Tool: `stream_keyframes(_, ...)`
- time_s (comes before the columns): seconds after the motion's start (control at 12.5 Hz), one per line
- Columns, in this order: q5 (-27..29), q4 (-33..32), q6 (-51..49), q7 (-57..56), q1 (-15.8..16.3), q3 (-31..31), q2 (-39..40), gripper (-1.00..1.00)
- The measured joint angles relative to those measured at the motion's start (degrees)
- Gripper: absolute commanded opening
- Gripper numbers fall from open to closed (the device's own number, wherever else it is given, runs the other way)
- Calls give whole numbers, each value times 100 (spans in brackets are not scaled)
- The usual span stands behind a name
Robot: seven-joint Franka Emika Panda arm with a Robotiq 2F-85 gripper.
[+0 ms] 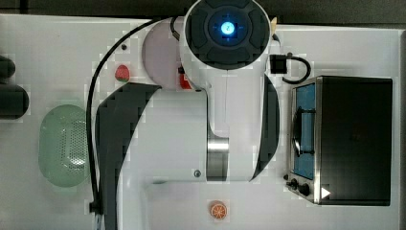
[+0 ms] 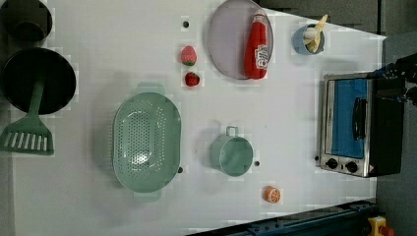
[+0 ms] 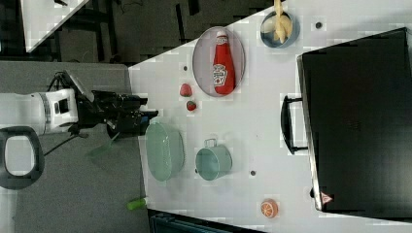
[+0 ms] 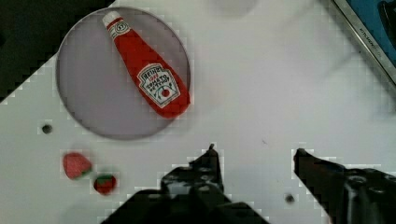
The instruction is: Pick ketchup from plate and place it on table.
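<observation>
- Black gripper [image 4: 254, 151] fingers [image 4: 208, 163] sit closest to the wrist camera, spread wide with bare white table [image 4: 280, 93] between them and nothing held.
- On the ketchup [image 4: 147, 70], a white label carries a red tomato picture and dark print; it looks like "TOMATO", and the brand line above reads "HEINZ". A round mark sits on the neck under the white cap.
- The ketchup is a long bright-red squeeze bottle, narrow at the cap and swelling to a rounded base. It lies flat on its side on the plate [image 4: 84, 93], ahead of the fingertips and apart from them.
- The plate is a round lilac-grey disc; the bottle's base reaches almost to its rim.
- Two strawberries [image 4: 77, 165] lie on the table just off the plate, beside the nearer finger.
- In the left view, the bottle [image 2: 258, 46] lies along the plate [image 2: 226, 39], with a toaster oven [image 2: 359, 123] well apart from it.
</observation>
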Motion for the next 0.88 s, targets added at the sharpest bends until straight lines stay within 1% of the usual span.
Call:
stream_keyframes(0.08, 46, -145, -463, 80, -175, 164, -186, 58)
stream_keyframes(0.16, 86, -285, -721, 108, -276, 244, -412, 80)
stream_keyframes(0.24, 176, -369, -755, 108, -332, 261, -614, 100)
stream_keyframes(0.4, 159, -330, -778, 99, -380, 256, -804, 100)
stream_keyframes(0.48, 182, -263, -739, 94, -411, 274, -778, 100)
stream_keyframes(0.64, 145, -101, -458, 65, -471, 379, -478, 100)
stream_keyframes(0.88, 180, -123, 80, 0, -450, 473, 252, 100)
